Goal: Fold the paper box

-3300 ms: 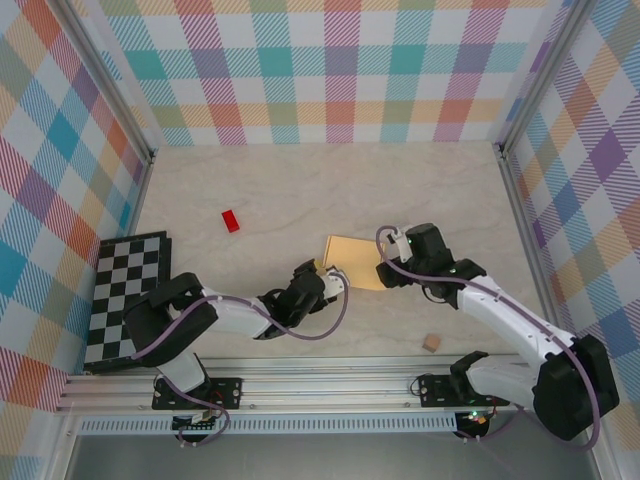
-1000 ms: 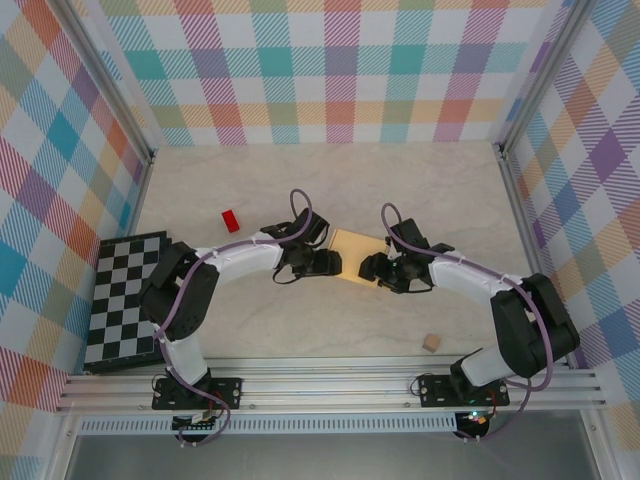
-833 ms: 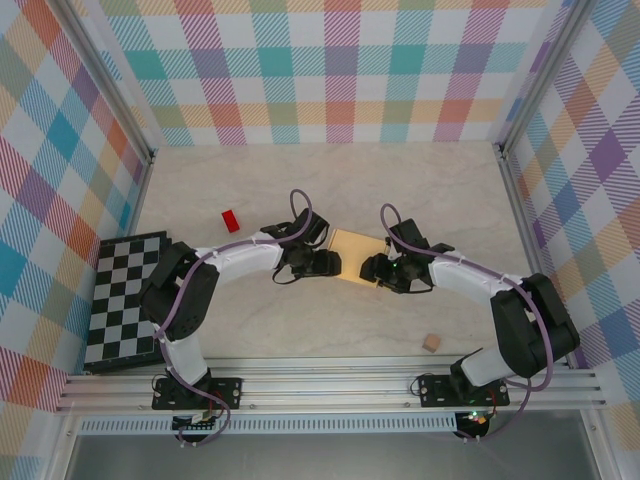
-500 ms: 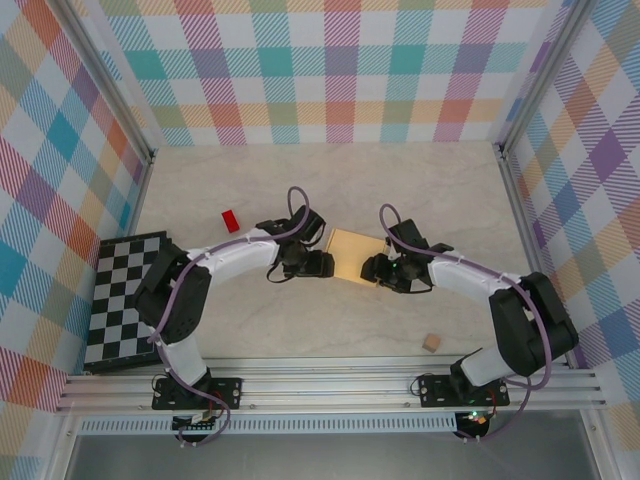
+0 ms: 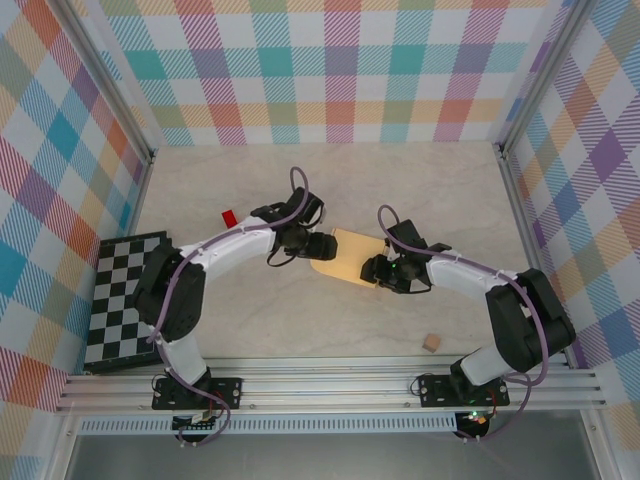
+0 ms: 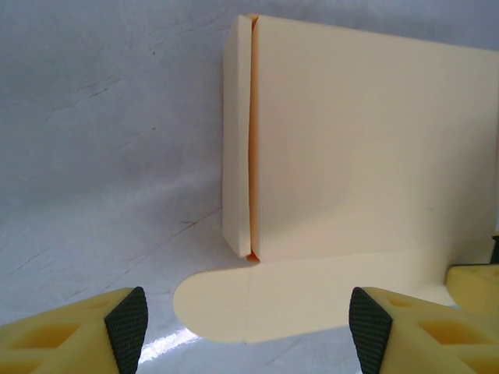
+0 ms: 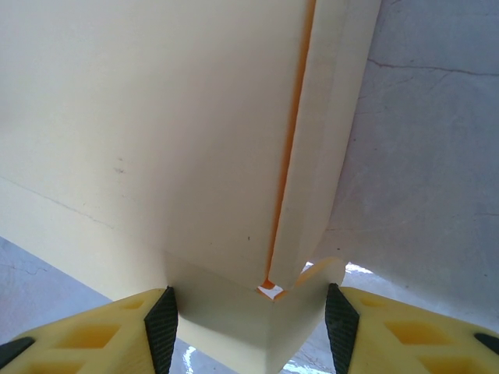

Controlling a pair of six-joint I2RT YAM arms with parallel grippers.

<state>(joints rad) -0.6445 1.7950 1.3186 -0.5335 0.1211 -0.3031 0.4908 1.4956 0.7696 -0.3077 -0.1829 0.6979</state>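
The paper box point(image 5: 350, 255), a flat yellow-orange cardboard box, lies mid-table between my two grippers. My left gripper point(image 5: 322, 246) is at its left end. In the left wrist view the box point(image 6: 359, 148) rests on the table with a rounded flap point(image 6: 257, 300) lying flat toward me. The left gripper point(image 6: 248, 331) stands open, wide either side of that flap. My right gripper point(image 5: 376, 268) is at the box's right end. In the right wrist view the right gripper point(image 7: 249, 327) is part open around the creased end flap point(image 7: 234, 319) of the box point(image 7: 156, 125).
A small red block point(image 5: 229, 217) lies just behind the left arm. A tiny tan cube point(image 5: 431, 343) sits near the front right. A checkerboard point(image 5: 125, 300) lies at the left edge. Plaid walls enclose the table on three sides.
My left gripper has opened a little and shifted toward the back of the table. The box's rounded left flap now lies exposed. The right gripper has stayed on the right end.
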